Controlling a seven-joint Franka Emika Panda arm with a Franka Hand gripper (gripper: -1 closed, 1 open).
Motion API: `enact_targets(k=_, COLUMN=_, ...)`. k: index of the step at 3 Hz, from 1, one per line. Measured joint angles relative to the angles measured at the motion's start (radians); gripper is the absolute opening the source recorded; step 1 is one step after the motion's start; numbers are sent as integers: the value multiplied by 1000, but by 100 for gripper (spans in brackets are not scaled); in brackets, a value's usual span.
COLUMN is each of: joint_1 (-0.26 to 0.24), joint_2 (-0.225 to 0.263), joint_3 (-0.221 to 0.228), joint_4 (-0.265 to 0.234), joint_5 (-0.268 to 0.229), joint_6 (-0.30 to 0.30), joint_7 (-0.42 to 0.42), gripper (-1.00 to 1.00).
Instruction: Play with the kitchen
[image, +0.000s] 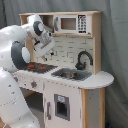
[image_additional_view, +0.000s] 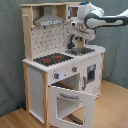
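Kitchen: one white-and-wood unit, one hob, one sink, oven door hanging open; fingers' state unclear.

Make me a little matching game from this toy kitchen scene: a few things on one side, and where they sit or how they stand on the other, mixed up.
Things:
1. oven door
2. microwave
3. faucet
4. hob

Places or states:
A. black and arched, standing behind the grey sink
B. hanging open at the front, low down
C. flat on the countertop, black with red rings
D. up in the top shelf, beside the hood

Pairs: 1-B, 2-D, 3-A, 4-C
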Motion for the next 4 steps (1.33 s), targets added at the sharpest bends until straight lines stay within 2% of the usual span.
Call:
enact_targets(k=1, joint_1=50, joint_2=-54, joint_3=-9, joint_4=48, joint_5=-1, joint_6=-54, joint_7=14, gripper=100)
enact_targets(k=2, joint_1=95, joint_2=-143, joint_3=-1, joint_4=61, joint_5=-3, joint_6=-59, joint_7=23, gripper=100)
enact_targets(k=3, joint_1=101, joint_2=-232, joint_3=44, joint_4=71, joint_5=-4, joint_6=-28, joint_7=25, gripper=100)
enact_targets(k=4, joint_1=95, joint_2=-301, joint_3=97, joint_4=88, joint_5=-19, joint_6=27, joint_7=28, gripper=100)
